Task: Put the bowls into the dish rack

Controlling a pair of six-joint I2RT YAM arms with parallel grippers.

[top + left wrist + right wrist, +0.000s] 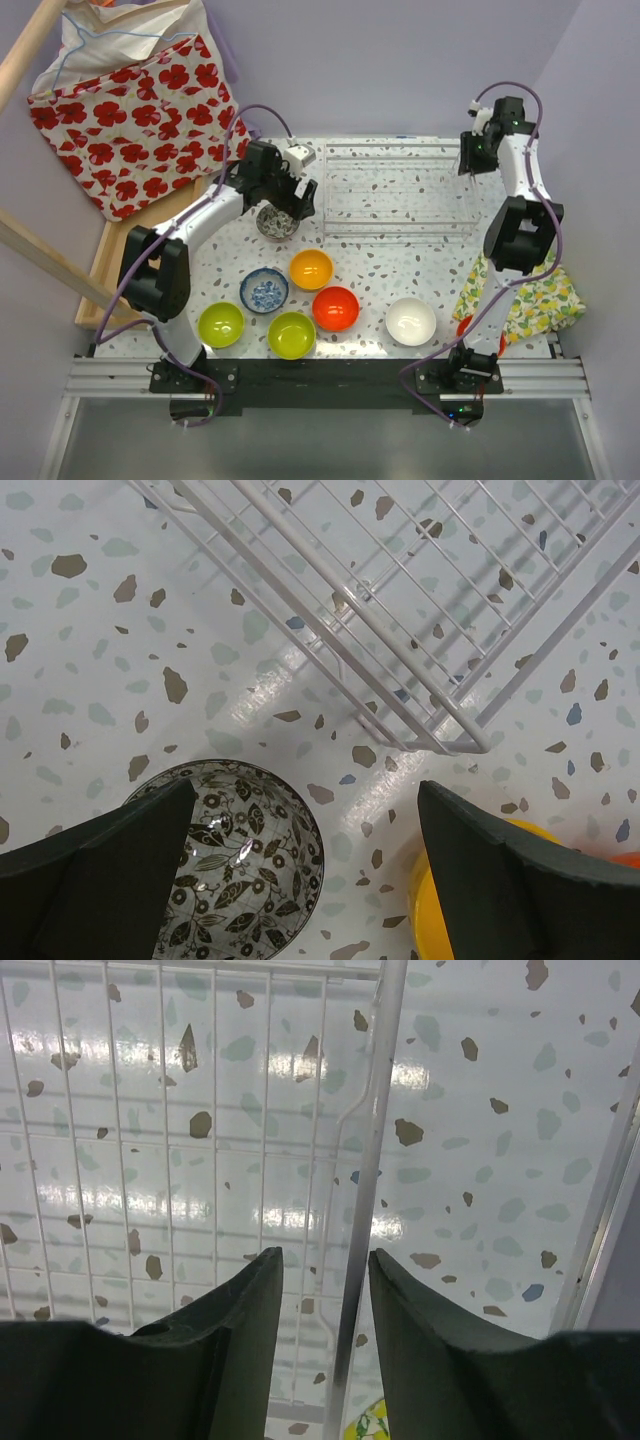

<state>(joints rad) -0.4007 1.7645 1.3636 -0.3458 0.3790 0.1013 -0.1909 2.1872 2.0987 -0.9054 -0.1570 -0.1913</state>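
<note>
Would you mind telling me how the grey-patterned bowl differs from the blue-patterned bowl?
The grey-patterned bowl has dark leafy print; the blue-patterned bowl has blue print. The grey one sits by the dish rack's corner, under the open left gripper; the blue one sits farther from it, beside the orange-yellow bowl. Both stand upright outside the rack.

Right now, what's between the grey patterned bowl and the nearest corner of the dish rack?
Nothing, just bare speckled tabletop between the grey patterned bowl and the dish rack corner, seen in the left wrist view.
</note>
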